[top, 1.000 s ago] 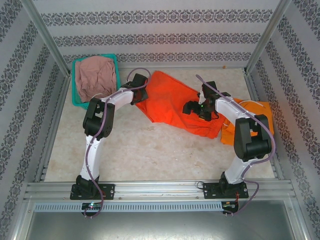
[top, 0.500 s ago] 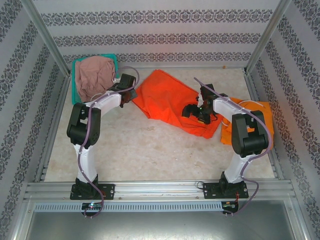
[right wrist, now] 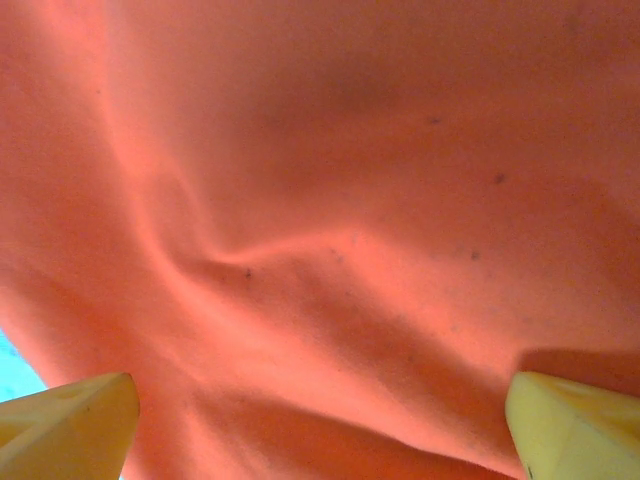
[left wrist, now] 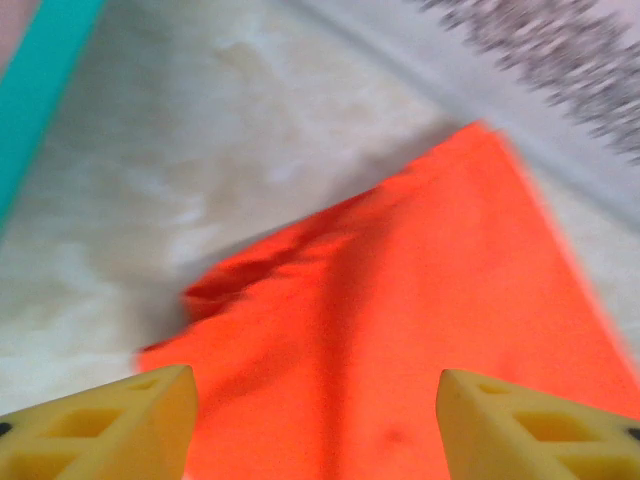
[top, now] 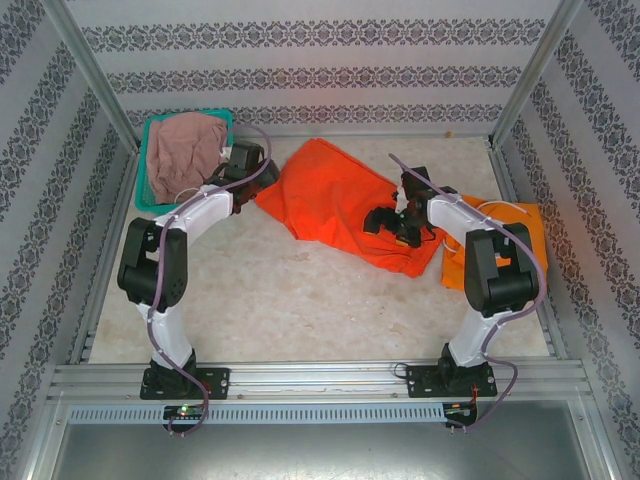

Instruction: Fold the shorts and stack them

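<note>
The red-orange shorts lie spread across the middle of the table, slanting from back left to front right. My left gripper hovers at their left edge, open; its yellow fingers stand wide apart over the cloth with nothing between them. My right gripper is low over the right part of the same shorts, open, fingertips far apart above wrinkled fabric. The yellow-orange shorts lie at the right under my right arm. The dusty pink shorts sit crumpled in the basket.
The teal basket stands at the back left, right beside my left gripper; its rim shows in the left wrist view. Metal frame posts and patterned walls enclose the table. Bare marble surface lies in front of the shorts.
My left gripper moved left toward the basket, drew the shorts' left edge with it, then opened and let go. The left elbow swung left. The right arm barely moved.
</note>
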